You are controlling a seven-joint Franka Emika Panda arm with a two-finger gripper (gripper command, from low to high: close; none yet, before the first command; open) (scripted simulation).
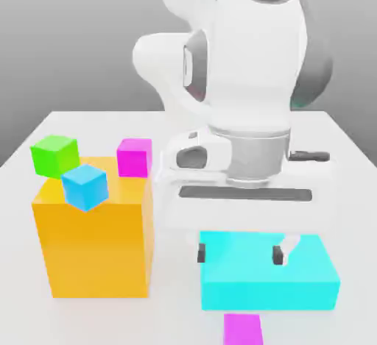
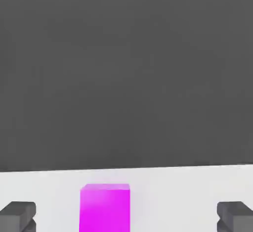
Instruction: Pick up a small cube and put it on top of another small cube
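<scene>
The white Panda arm (image 1: pixel 250 64) is the biggest thing on the white table (image 1: pixel 96 123), rising at the back and bending forward so that its hand points down over the front part of the table.

Next in size is the orange block (image 1: pixel 96 244), standing toward the exterior view's left. On its top sit three small cubes: a green cube (image 1: pixel 54 155) at the back corner toward the exterior view's left, a blue cube (image 1: pixel 85 187) just in front of it near the block's front edge, and a magenta-pink cube (image 1: pixel 134 157) at the back toward the exterior view's right (it is only narrowly apart from the hand).

The flatter cyan block (image 1: pixel 269 281) lies toward the exterior view's right, directly below the hand.

The pincer (image 1: pixel 238 254) hangs over the cyan block with its two dark fingertips spread wide apart, one (image 1: pixel 201 254) toward the exterior view's left and the other toward its right. Nothing sits between them and they pinch nothing; whether the tips touch the cyan block's top I cannot tell.

The other magenta-pink cube (image 1: pixel 243 329) rests on the table at the very front, just before the cyan block. In the hand view this cube (image 2: pixel 105 208) sits between the two spread fingertips (image 2: pixel 19 215), touching neither.
</scene>
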